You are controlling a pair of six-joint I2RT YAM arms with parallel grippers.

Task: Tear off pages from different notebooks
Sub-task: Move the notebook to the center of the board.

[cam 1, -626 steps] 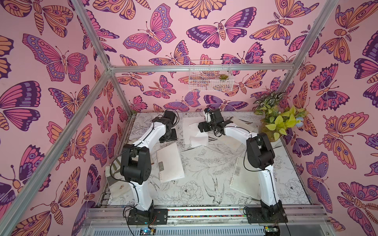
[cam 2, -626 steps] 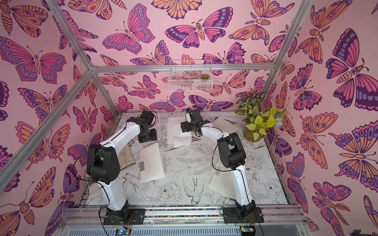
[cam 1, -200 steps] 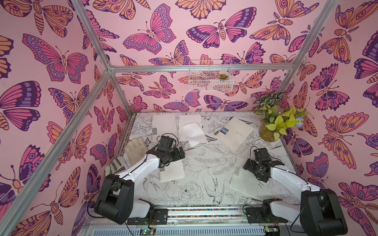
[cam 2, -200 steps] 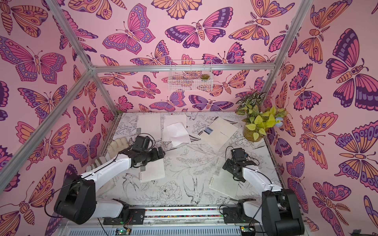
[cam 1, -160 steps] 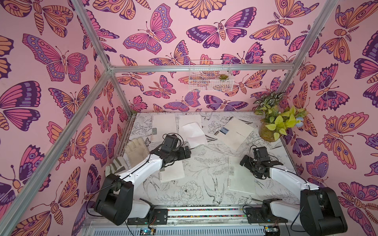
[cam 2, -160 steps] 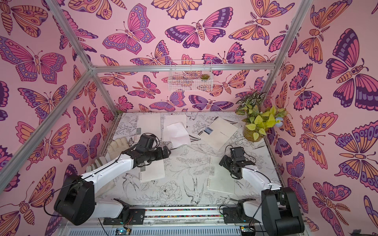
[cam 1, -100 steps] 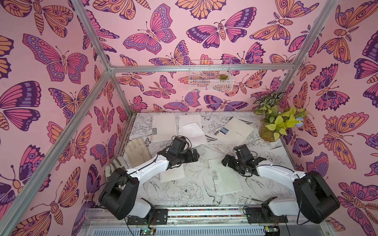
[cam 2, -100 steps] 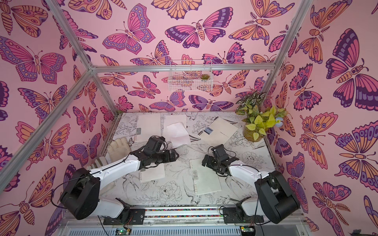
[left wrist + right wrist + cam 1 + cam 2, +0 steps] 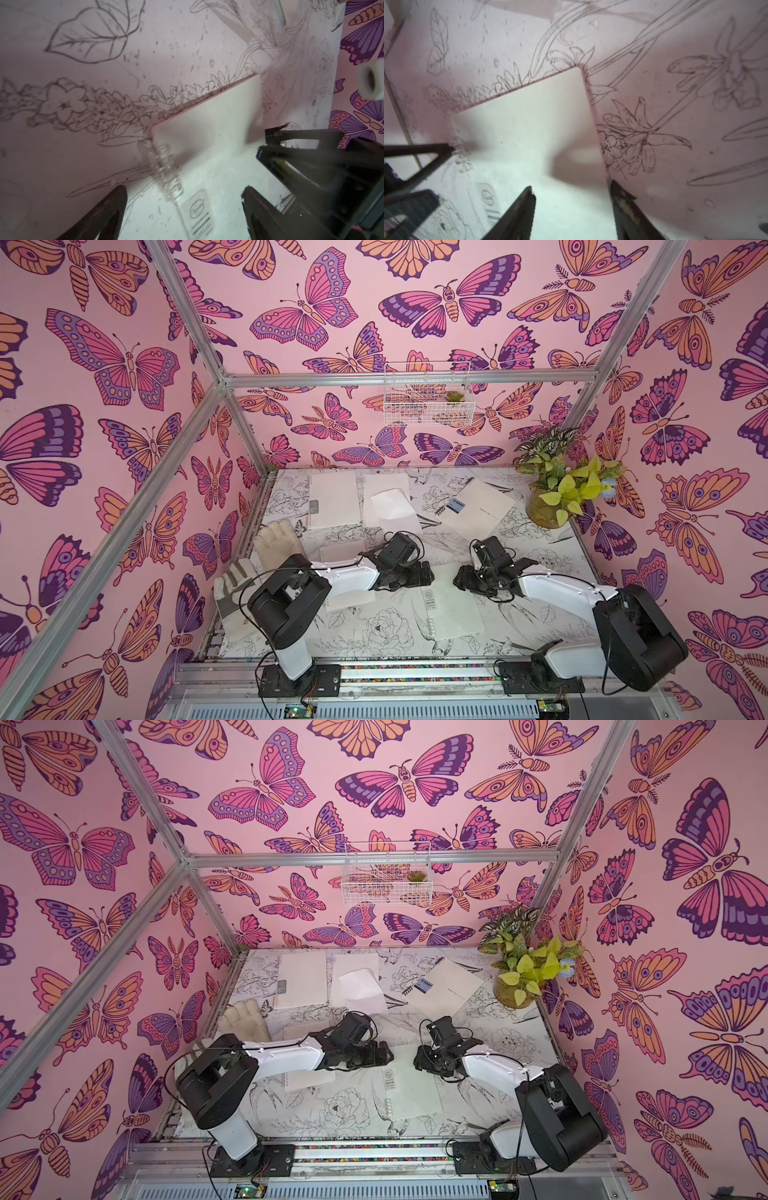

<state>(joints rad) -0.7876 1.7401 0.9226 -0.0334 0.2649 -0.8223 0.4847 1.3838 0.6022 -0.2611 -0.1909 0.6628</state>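
Your left pincer (image 9: 184,188) stands spread astride the white rings of the near notebook (image 9: 453,605) on the tabletop (image 9: 374,630). Your right pincer (image 9: 570,184), jaws also apart, straddles its opposite edge. Beyond both pincers, a loose page (image 9: 392,506) overlaps another notebook (image 9: 384,487), and the CAMP notebook (image 9: 478,506) lies past the right pincer.

Pink walls (image 9: 124,364) printed with large purple and orange butterflies closed the cell on three sides, held by a frame of grey metal bars (image 9: 407,377). A potted plant (image 9: 557,497) stood in the far corner. Left of the plant and higher, a white wire basket (image 9: 426,406) hung on the back wall. In front of the plant spread the tabletop (image 9: 386,626), white with black drawn flowers and birds, under soft even light.
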